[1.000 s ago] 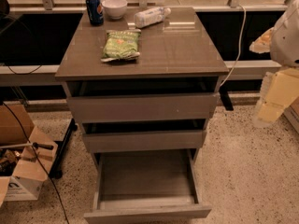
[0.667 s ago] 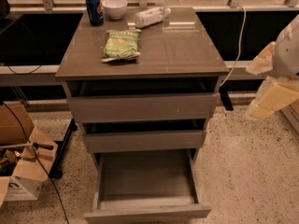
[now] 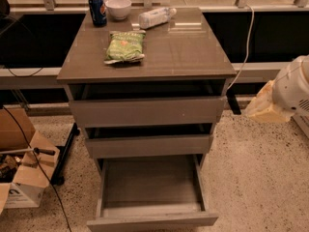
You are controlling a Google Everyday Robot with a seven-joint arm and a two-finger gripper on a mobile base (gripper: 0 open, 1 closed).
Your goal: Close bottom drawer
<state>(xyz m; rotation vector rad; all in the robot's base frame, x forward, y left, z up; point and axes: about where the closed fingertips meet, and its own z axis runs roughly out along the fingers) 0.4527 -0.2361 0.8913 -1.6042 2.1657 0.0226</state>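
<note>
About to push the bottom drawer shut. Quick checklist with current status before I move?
1. Bottom drawer located, pulled far out: ok.
2. Its box looks empty, nothing to jam: ok.
3. Gripper lined up with the drawer front: not ok; it hangs right of the cabinet, at about top-drawer height, touching nothing.
4. Room in front of the drawer front: cannot tell; the picture's edge cuts it off.
5. Can, bowl, bottle and snack bag resting on the cabinet top, back from its front edge: ok.
</note>
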